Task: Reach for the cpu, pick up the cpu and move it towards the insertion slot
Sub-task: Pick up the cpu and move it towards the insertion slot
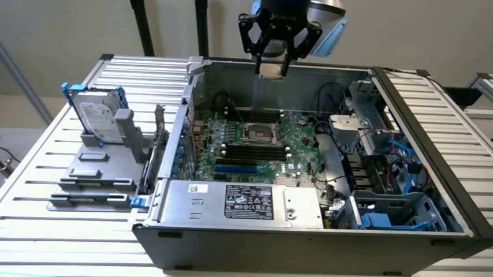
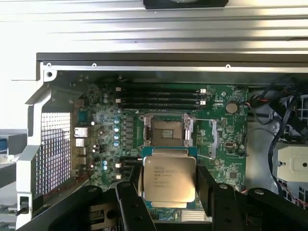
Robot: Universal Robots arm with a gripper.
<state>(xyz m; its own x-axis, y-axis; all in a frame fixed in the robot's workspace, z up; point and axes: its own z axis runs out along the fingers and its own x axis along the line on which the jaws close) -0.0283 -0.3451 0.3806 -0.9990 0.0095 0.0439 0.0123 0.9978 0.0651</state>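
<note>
Clamped between your gripper's [image 2: 168, 185] black fingers [image 2: 129, 204] is the cpu [image 2: 169, 178] — a flat square chip, matte silver lid with printed lettering and a pale rim, gripped by its two opposite edges. You're past the pickup and into the carry: in the exterior view the gripper [image 1: 273, 69] hangs high above the open computer case [image 1: 308, 236], the insertion slot [image 1: 256, 134] well below on the green motherboard [image 1: 297, 151]. Judging from this, closing in calls for keeping the chip level and squared to that shiny metal frame — its dark centre leaves little slack.
</note>
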